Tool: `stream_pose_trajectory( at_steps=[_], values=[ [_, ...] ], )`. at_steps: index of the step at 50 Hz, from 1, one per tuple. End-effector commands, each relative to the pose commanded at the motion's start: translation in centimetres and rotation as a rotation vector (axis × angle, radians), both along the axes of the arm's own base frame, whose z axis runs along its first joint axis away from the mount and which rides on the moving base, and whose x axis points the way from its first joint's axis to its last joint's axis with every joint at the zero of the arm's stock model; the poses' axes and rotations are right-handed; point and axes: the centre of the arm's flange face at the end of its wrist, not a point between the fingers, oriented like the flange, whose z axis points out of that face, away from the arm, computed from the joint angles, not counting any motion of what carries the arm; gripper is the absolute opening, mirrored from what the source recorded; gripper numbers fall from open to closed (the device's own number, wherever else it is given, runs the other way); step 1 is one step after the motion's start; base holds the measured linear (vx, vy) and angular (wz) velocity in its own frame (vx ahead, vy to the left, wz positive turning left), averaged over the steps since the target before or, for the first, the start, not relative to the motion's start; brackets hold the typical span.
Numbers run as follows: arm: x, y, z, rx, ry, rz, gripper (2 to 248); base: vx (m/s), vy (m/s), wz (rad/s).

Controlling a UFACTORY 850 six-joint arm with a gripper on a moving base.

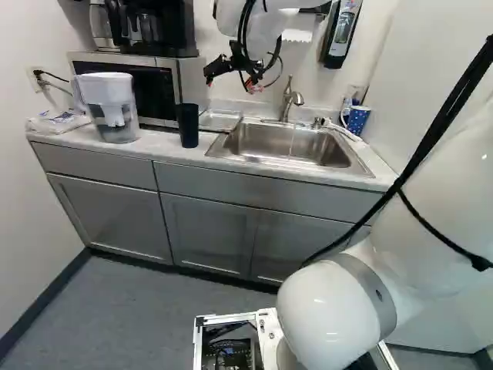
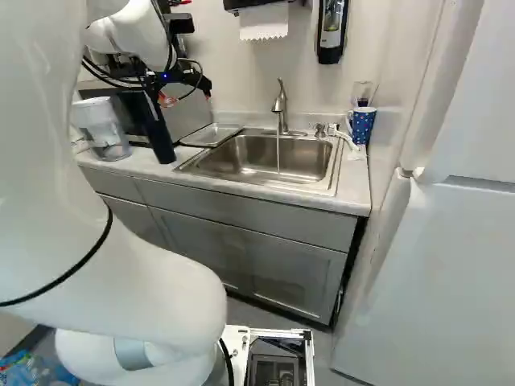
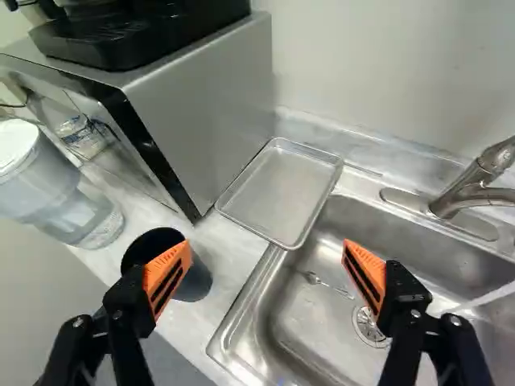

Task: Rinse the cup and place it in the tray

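High over the counter, left of the faucet, the gripper (image 1: 253, 86) hangs in the left base view. Its orange-padded fingers stand wide apart in the wrist view, and the gripper (image 3: 266, 253) has nothing between its pads. A dark, tall cup (image 1: 188, 125) stands upright on the counter beside the sink; in the wrist view one finger partly covers this cup (image 3: 195, 281). The shallow metal tray (image 3: 282, 189) lies flat between microwave and sink, ahead of the gripper. Water runs from the faucet (image 2: 280, 106) into the steel sink (image 2: 241, 157).
A microwave (image 1: 154, 81) with a coffee maker on top stands at the wall, a water pitcher (image 1: 112, 108) before it. A blue dotted mug (image 2: 363, 125) is in the corner right of the sink. A small spoon (image 3: 323, 283) lies in the basin near the drain.
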Motion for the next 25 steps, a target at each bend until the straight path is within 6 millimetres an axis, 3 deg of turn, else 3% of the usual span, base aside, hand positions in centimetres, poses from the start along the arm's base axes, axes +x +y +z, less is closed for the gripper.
stream_pose_trajectory(
  at_steps=[25],
  values=[
    [0.4,4.0,0.1,-0.001,0.002,0.076,247,0.0,0.0,0.0]
  ],
)
